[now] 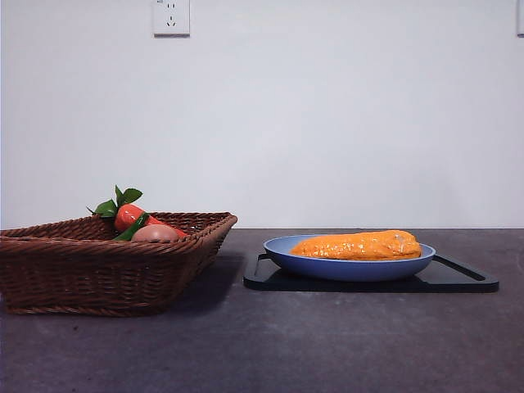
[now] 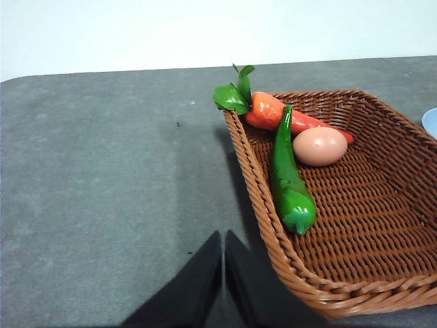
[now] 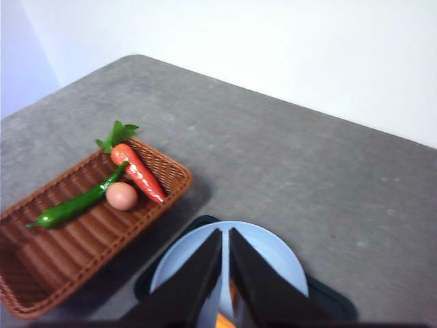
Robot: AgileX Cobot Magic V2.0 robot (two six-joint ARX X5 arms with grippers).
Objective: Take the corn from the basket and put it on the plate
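Corn point(image 1: 358, 245) on plate point(image 1: 327, 264); wrist views hide it.

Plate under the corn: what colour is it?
Light blue plate, matte and plain; the front view shows it best.

Three cameras: one low at the desk's near edge, two on the wrists.

Front: level with the desk point(image 1: 262, 344), facing the far wall, close to the basket point(image 1: 106, 262) at left and the plate point(image 1: 348, 264) at right. Left wrist: looking down past the left hand point(image 2: 223, 270) from near, onto the basket's corner. Right wrist: higher and farther back, looking down past the right hand point(image 3: 225, 266) over plate and basket. Shared by all three: the basket.
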